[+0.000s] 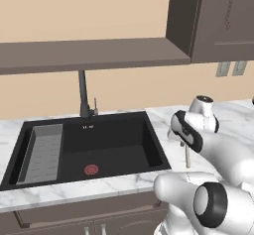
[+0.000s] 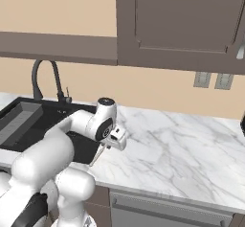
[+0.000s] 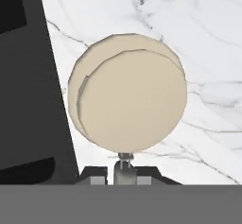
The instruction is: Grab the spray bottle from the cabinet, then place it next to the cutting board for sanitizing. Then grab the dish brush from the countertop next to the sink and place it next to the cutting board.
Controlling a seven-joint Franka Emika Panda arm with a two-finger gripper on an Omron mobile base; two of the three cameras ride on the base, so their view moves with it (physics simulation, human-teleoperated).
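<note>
My gripper is shut on the thin handle of the cream-beige dish brush, whose round head fills the middle of the hand view. From the left base view the gripper hangs just right of the black sink, with the dish brush pointing down from it over the white marble countertop. The right base view shows the gripper and dish brush at the sink's right edge. The dark cabinet is overhead, door closed. The spray bottle and cutting board are out of view.
A tall dark faucet stands behind the sink, and a grey ribbed rack lies in its left part. A long shelf runs above the faucet. Wall outlets sit over the countertop stretching right.
</note>
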